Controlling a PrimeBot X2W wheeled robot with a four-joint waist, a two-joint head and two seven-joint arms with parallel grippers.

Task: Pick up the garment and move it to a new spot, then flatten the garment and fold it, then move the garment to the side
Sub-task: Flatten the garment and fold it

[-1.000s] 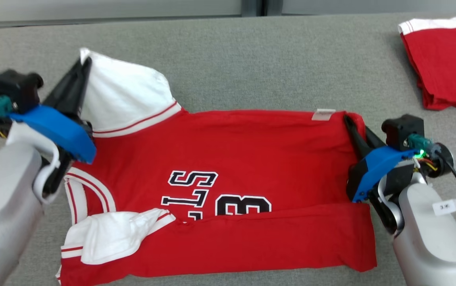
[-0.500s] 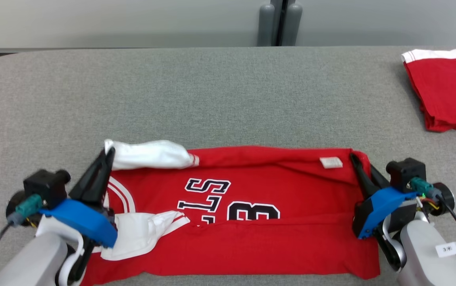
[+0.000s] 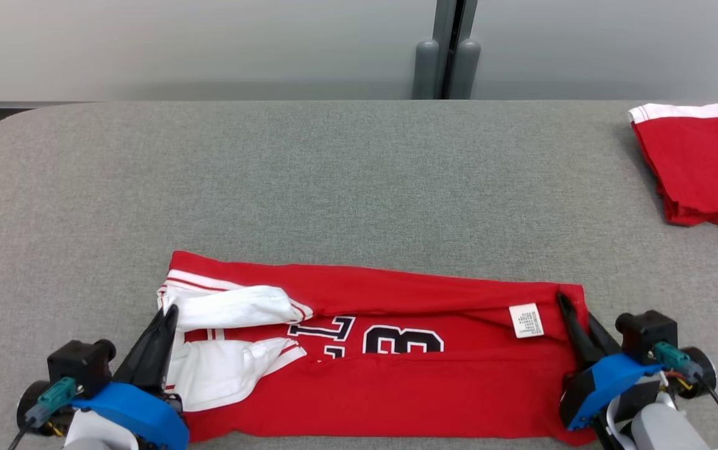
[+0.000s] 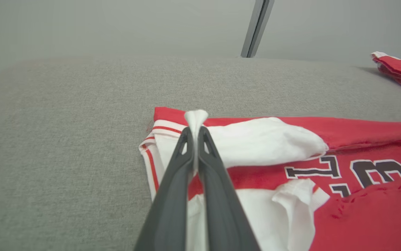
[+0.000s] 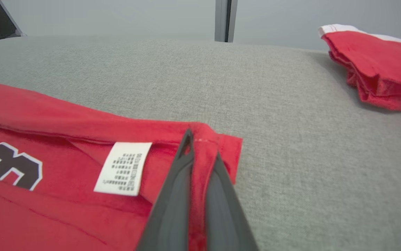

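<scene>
The garment [image 3: 396,381] is a red jersey with white sleeves and black numbers, lying as a long folded band near the table's front edge. My left gripper [image 3: 168,312] is shut on the white sleeve tip at the band's left end; the left wrist view shows white cloth [image 4: 195,116] pinched between the dark fingers [image 4: 186,164]. My right gripper [image 3: 562,300] is shut on the red corner at the right end, beside a white care label [image 3: 526,320]. In the right wrist view that red cloth [image 5: 200,153] runs between the fingers [image 5: 179,174].
A second red folded garment with a white band [image 3: 702,162] lies at the table's far right [image 5: 378,69]. The grey fabric table [image 3: 334,181] stretches wide behind the jersey. A grey wall with a vertical post [image 3: 446,56] stands beyond the far edge.
Both grippers have drawn the jersey's far edge toward the front, folding it over into a narrow band. The raised white sleeve came down onto the red cloth. The head camera tilted up meanwhile.
</scene>
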